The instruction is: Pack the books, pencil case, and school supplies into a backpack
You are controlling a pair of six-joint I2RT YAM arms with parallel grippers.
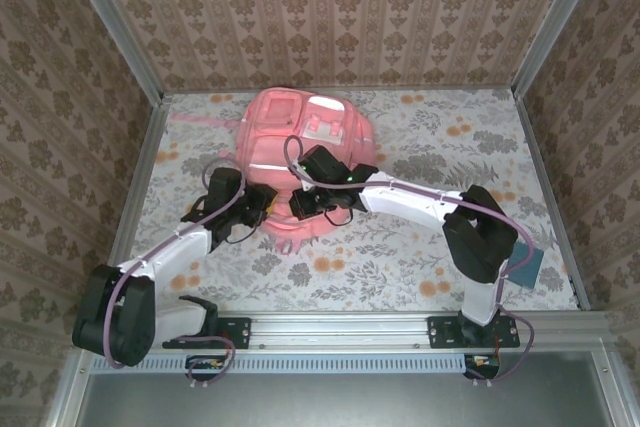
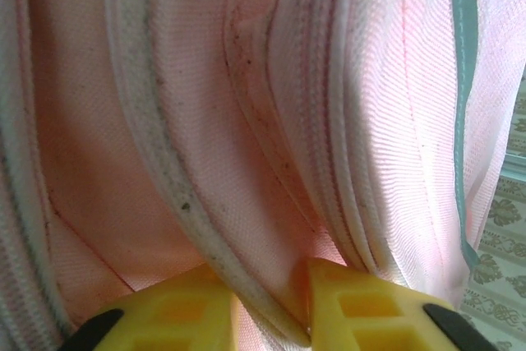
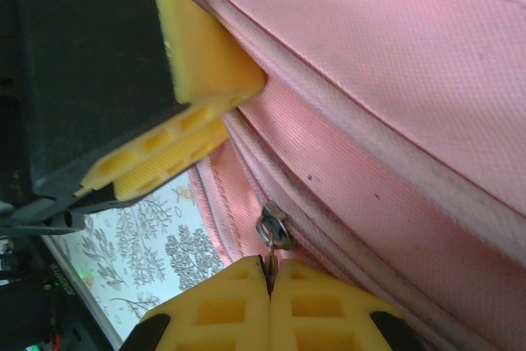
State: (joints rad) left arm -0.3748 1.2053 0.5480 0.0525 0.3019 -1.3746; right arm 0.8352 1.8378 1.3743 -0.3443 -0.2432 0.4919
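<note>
The pink backpack (image 1: 300,127) lies at the back middle of the table, and both grippers are at its near edge. My left gripper (image 2: 267,285) is closing on a fold of the backpack's pink fabric (image 2: 246,121) and its white piping. My right gripper (image 3: 269,273) is shut on the metal zipper pull (image 3: 271,232) of the backpack (image 3: 394,80). In the top view the left gripper (image 1: 268,209) and right gripper (image 1: 300,205) sit close together. A yellow finger of the left gripper (image 3: 197,80) shows in the right wrist view. The pencil case and school supplies are out of view.
A flat blue thing, perhaps a book (image 1: 524,265), lies at the near right, partly behind the right arm (image 1: 480,232). Patterned walls close in the flowered table (image 1: 400,267) on three sides. The arms' rail (image 1: 340,329) runs along the near edge.
</note>
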